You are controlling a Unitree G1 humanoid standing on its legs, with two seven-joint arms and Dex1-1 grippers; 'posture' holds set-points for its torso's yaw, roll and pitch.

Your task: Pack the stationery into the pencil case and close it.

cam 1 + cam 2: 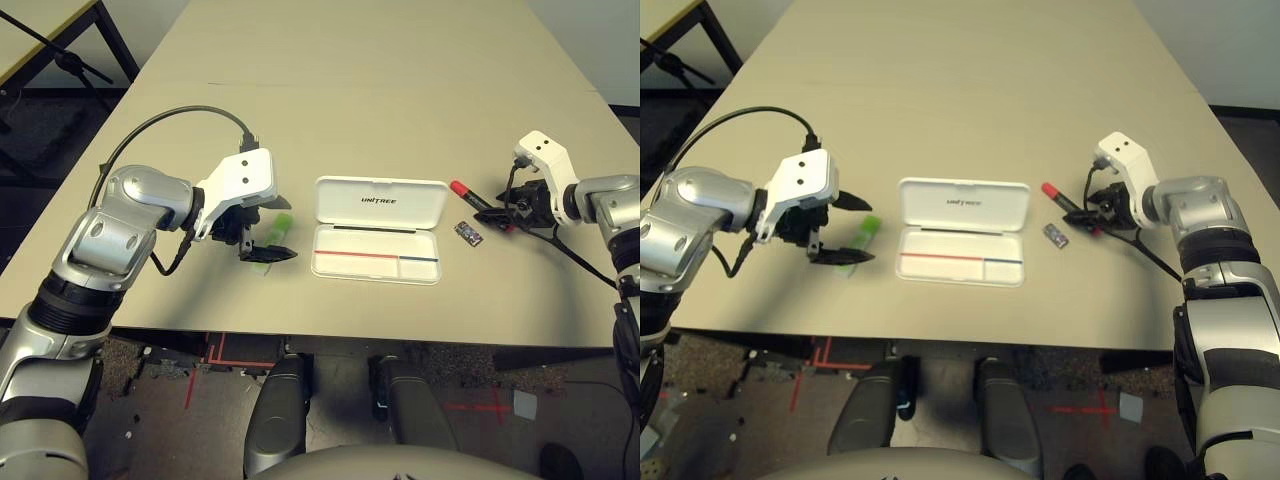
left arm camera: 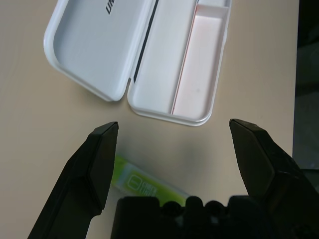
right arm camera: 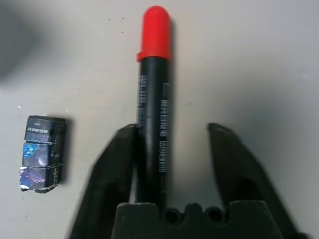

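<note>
The white pencil case [image 1: 378, 205] lies open in the middle of the table, its lid flat at the back and the tray [image 1: 420, 268] with the red and blue line at the front. Left of it lies the light-green highlighter [image 1: 283, 224]. My left gripper [image 1: 288, 228] is open and is held well above the highlighter [image 2: 149, 185]. To the right of the case lies the red marker [image 3: 153, 99], between the fingers of my open right gripper [image 3: 173, 130] and touching one finger. The tiny dark grey piece [image 1: 468, 233] rests between the case and the marker.
The beige table [image 1: 350, 90] stretches far back, and its front edge runs just below the case. A black cable [image 1: 575, 255] trails from my right wrist across the table. A dark stand [image 1: 60, 55] is off the table's back left.
</note>
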